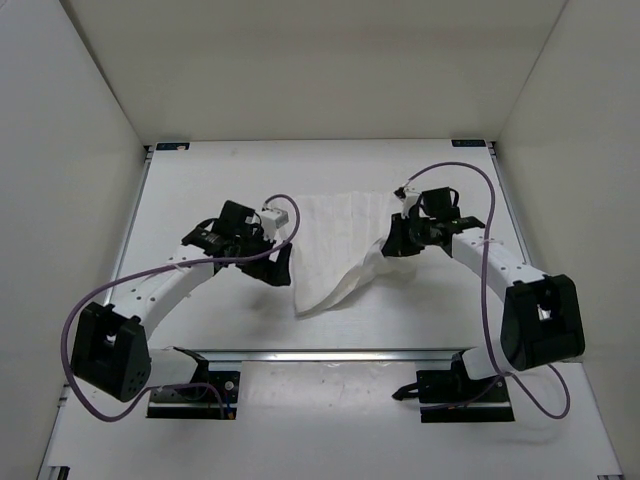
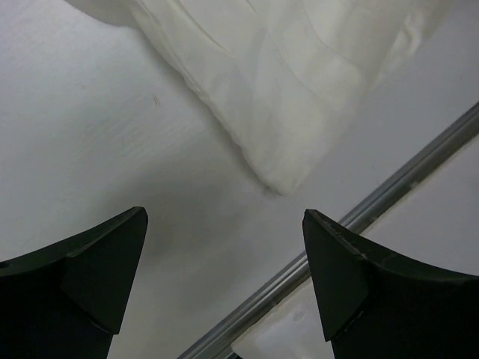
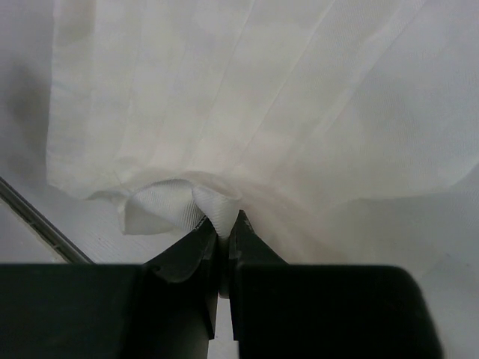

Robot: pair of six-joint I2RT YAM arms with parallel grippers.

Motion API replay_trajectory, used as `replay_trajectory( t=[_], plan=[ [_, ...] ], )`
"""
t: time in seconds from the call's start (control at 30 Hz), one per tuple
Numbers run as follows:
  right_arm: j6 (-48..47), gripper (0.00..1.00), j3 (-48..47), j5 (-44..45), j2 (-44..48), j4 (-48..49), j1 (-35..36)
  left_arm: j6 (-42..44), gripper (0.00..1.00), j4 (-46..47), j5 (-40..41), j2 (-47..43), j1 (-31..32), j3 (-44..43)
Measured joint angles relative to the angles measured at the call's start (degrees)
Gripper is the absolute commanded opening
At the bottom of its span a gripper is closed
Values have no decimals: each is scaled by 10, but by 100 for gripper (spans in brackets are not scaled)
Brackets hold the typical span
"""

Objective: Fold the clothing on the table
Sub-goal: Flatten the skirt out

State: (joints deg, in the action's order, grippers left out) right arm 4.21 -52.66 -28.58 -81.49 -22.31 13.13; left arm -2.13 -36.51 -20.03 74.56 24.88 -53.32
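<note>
Centrally, the wrinkled white clothing (image 1: pixel 335 240) lies on the tabletop (image 1: pixel 200 190) between both arms. Its right edge is bunched and pinched in the right tool (image 3: pixel 223 228), which is clamped tight on it. The left tool (image 2: pixel 224 217) stands wide, holding nothing, just beside the clothing's left edge.

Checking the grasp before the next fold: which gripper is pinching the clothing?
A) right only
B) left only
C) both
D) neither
A: the right gripper is shut on a bunched edge of the clothing, while the left gripper stands open and empty above the table.
</note>
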Motion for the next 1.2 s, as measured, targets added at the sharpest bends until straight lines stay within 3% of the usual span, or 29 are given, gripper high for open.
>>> replay_trajectory(
  t=[0.27,0.7,0.77,0.83,1.0,1.13,1.2],
  plan=[
    [31,0,-26,-30,-26,-13,-1,18,91,-14,-48,18,-1,50],
    [38,1,-17,-21,-14,10,60,-150,82,63,-130,115,-9,83],
    [40,14,-15,-17,-12,9,58,-165,82,66,-131,115,-18,94],
    [45,45,-13,-7,-12,5,50,-177,82,67,-130,115,-24,99],
    [39,89,-7,20,4,-33,5,-193,82,79,-130,112,-26,99],
    [44,99,19,1,71,-50,-52,-191,83,78,-130,111,-40,99],
    [56,99,33,-9,115,-47,-77,-188,82,77,-130,110,-49,99]
  ],
)
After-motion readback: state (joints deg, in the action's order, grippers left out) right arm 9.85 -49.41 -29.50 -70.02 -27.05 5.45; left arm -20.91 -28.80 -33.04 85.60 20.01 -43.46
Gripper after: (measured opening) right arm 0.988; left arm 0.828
